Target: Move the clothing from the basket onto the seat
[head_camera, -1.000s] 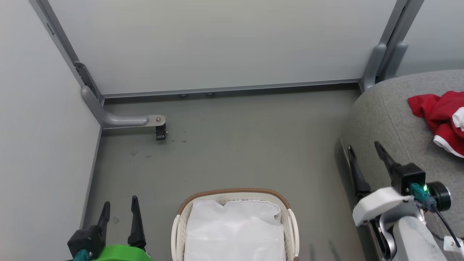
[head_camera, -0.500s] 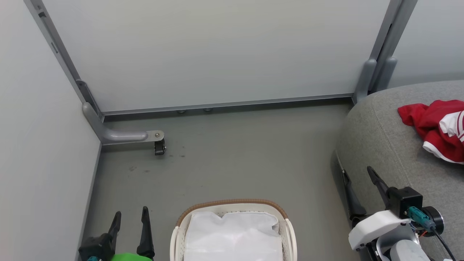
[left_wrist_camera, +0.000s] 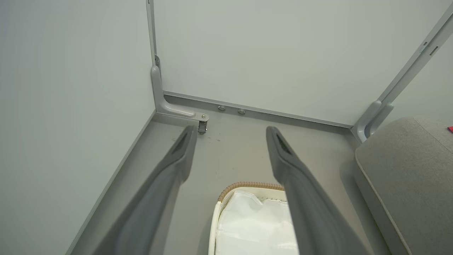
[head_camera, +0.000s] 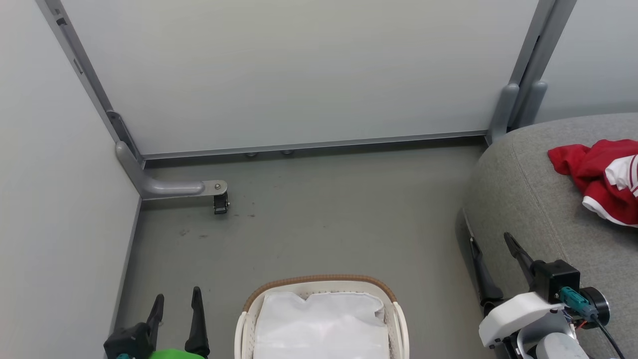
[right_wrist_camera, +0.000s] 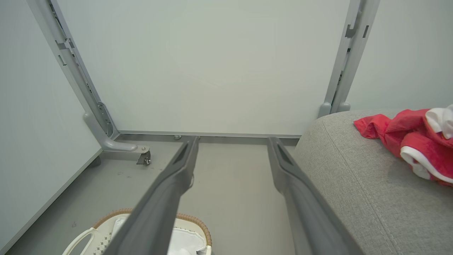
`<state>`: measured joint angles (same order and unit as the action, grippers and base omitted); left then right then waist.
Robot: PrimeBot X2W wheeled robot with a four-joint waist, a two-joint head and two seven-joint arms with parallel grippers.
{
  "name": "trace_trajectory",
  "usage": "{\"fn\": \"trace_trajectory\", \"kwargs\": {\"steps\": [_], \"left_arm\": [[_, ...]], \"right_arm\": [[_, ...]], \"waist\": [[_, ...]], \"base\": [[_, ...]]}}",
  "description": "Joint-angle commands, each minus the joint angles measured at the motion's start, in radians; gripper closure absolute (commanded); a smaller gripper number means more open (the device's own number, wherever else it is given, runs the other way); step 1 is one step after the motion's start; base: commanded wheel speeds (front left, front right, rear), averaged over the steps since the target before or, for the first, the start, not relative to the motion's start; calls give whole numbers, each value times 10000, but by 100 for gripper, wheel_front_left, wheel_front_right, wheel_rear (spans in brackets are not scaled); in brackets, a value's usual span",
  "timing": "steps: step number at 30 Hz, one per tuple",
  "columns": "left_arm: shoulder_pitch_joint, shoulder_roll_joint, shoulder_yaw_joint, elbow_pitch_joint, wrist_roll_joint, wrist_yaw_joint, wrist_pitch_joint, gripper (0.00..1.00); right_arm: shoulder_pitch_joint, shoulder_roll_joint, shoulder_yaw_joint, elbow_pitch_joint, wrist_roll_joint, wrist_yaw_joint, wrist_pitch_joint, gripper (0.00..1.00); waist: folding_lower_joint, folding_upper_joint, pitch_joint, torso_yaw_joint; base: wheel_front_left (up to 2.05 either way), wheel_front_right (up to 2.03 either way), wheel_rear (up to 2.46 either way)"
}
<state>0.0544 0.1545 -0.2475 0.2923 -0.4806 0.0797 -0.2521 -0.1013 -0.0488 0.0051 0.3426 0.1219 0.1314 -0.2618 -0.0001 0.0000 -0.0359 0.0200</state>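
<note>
Red clothing (head_camera: 600, 179) with white trim lies bunched on the grey seat (head_camera: 528, 199) at the right; the right wrist view shows the clothing (right_wrist_camera: 407, 141) on the seat (right_wrist_camera: 354, 184) too. The white basket (head_camera: 319, 280) with a brown rim stands on the floor at bottom centre, showing a white liner (head_camera: 321, 324) inside. My left gripper (head_camera: 177, 301) is open, left of the basket, holding nothing. My right gripper (head_camera: 491, 244) is open beside the seat's front edge, also with nothing in it. In the left wrist view the basket (left_wrist_camera: 247, 186) lies below my open left gripper (left_wrist_camera: 230, 132).
Pale partition panels (head_camera: 299, 75) close off the back and left. A grey support foot with a small caster (head_camera: 219, 199) juts onto the floor at the left corner. Another grey post (head_camera: 518, 104) stands behind the seat. Bare grey floor (head_camera: 339, 214) lies between basket and wall.
The head view shifted, so everything sits lower than a second ago. Both grippers stay open. The clothing rests in the same spot on the seat.
</note>
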Motion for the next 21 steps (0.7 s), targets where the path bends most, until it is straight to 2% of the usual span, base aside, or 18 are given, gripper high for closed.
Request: {"fn": "trace_trajectory", "kwargs": {"steps": [1,4,5,8,21], "left_arm": [[151,92,27,-42,-11,-12,16,0],[152,98,25,-109,-59,14,12,0],[5,26,2,-32,-42,-8,47,100],[13,-54,-43,183,-103,-15,79,100],[-302,-224,602,78,-2052,-380,704,100]], "right_arm": [[19,-34,-3,19,-53,-15,-50,0],[-25,-33,-4,13,-23,-15,-50,0],[-1,6,-1,29,13,0,4,100],[109,57,-25,263,79,0,54,100],[48,41,-250,53,2663,-1,723,100]], "waist": [[1,0,5,-14],[1,0,10,-32],[1,0,10,-30],[1,0,11,-30],[1,0,50,-48]], "base": [[0,0,0],[0,0,0],[0,0,0],[0,0,0],[0,0,0]]}}
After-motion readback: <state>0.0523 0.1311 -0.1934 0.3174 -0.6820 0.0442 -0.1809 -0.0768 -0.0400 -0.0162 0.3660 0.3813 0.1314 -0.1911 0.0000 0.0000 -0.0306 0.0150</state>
